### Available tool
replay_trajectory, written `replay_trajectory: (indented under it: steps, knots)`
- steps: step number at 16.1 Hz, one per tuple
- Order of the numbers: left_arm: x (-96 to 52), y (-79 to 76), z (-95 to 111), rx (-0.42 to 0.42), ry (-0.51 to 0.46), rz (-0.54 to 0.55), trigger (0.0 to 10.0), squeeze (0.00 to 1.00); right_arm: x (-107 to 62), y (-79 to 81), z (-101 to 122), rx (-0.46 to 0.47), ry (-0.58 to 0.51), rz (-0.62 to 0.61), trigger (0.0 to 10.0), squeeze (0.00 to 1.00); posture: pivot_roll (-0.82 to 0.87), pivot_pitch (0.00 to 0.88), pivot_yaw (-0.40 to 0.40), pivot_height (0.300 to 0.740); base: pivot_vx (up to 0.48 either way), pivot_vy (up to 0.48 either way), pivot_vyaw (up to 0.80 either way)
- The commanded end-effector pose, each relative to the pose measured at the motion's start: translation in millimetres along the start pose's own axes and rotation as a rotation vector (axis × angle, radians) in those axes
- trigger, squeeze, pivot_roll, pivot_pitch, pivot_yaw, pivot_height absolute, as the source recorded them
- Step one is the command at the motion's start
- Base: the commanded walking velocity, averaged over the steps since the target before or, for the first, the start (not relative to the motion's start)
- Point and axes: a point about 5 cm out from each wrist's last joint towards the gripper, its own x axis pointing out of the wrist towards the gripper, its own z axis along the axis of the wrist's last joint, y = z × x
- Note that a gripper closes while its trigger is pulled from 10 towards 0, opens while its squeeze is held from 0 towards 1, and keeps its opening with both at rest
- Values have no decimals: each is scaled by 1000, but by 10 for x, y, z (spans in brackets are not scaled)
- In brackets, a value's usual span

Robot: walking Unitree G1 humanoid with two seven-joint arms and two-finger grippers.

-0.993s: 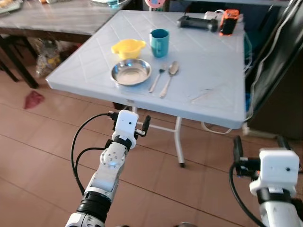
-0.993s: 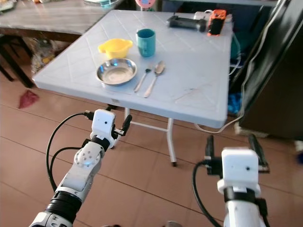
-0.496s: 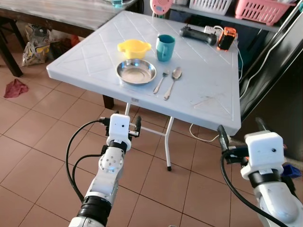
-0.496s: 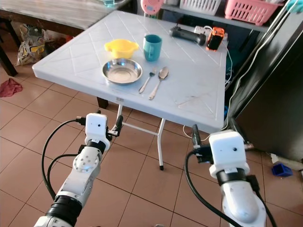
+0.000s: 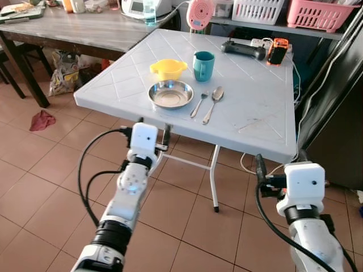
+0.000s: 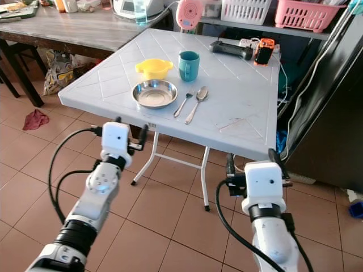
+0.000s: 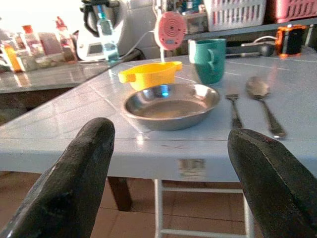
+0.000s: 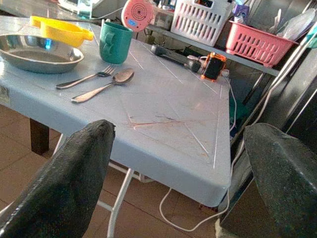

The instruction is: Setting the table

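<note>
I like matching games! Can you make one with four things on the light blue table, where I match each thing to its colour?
Things:
1. mug
2. small bowl with handles
3. round dish
4. spoon

Colours:
A. yellow
B. shiny silver, round and wide
C. teal
D. shiny silver, long and thin

Pairs: 1-C, 2-A, 3-B, 4-D

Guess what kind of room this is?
Likely a home dining or kitchen area: a light blue plastic folding table set with a steel plate and teal mug, tiled floor, countertop appliances behind.
</note>
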Motion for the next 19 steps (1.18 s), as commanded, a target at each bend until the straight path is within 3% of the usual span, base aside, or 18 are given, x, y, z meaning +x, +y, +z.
replay_trajectory:
  steps: [1, 5, 10, 13, 14, 16, 17, 19]
  knots:
    - [-11, 50, -21, 13, 4, 10, 10000, 0, -2, 48, -18, 12, 0, 0, 10000, 0, -81, 69, 26, 740, 0, 0, 0]
    - [-48, 102, 31, 20, -15, -47, 10000, 0, -9, 144, -18, 43, -1, 4, 10000, 0, -59, 114, 39, 740, 0, 0, 0]
    - [-268, 281, -235, 119, 84, -85, 10000, 0, -189, 268, -225, 78, 84, 17, 10000, 0, -27, 183, 38, 740, 0, 0, 0]
    - [-540, 525, -421, 170, 174, -108, 10000, 0, -313, 278, -284, 65, 111, 30, 10000, 0, -34, 181, 36, 740, 0, 0, 0]
    - [-836, 738, -543, 211, 252, -97, 10000, 0, -370, 184, -329, 42, 127, 11, 10000, 0, -16, 190, 49, 740, 0, 0, 0]
    - [-899, 780, -559, 222, 264, -94, 10000, 0, -377, 164, -338, 34, 130, 7, 10000, 0, -16, 190, 49, 740, 0, 0, 0]
    - [-1226, 1001, -593, 241, 337, -27, 10000, 0, -335, -17, -279, 2, 101, -6, 10000, 0, 16, 209, 30, 740, 0, 0, 0]
    - [-1367, 1044, -566, 242, 359, -2, 10000, 0, -277, -124, -199, -16, 70, 6, 10000, 0, 36, 224, 2, 740, 0, 0, 0]
